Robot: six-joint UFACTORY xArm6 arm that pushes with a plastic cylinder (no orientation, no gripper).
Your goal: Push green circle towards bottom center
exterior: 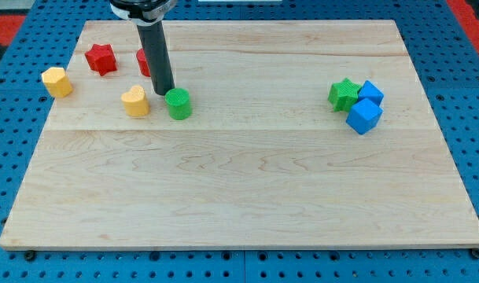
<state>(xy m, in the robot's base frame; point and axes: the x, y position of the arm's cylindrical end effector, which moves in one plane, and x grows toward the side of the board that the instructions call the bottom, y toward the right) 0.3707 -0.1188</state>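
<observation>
Where the wooden board [247, 196] is showing its upper left part, the green circle [178, 103] is sitting, with my tip [165, 93] touching its upper-left edge. Having no fingers, the rod is grasping nothing. A yellow heart [134, 101] is lying just left; a red star [101, 58] is resting farther up-left.

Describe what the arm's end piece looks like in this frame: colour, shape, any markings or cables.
It ends in a plain straight rod, dark grey to black, round in section and smooth, with no markings or cables showing. My tip is blunt and the same dark colour. At the view's top the rod enters a wider mount with black and pale, silvery parts, cut off by the frame. The rest of the arm is out of view.
</observation>
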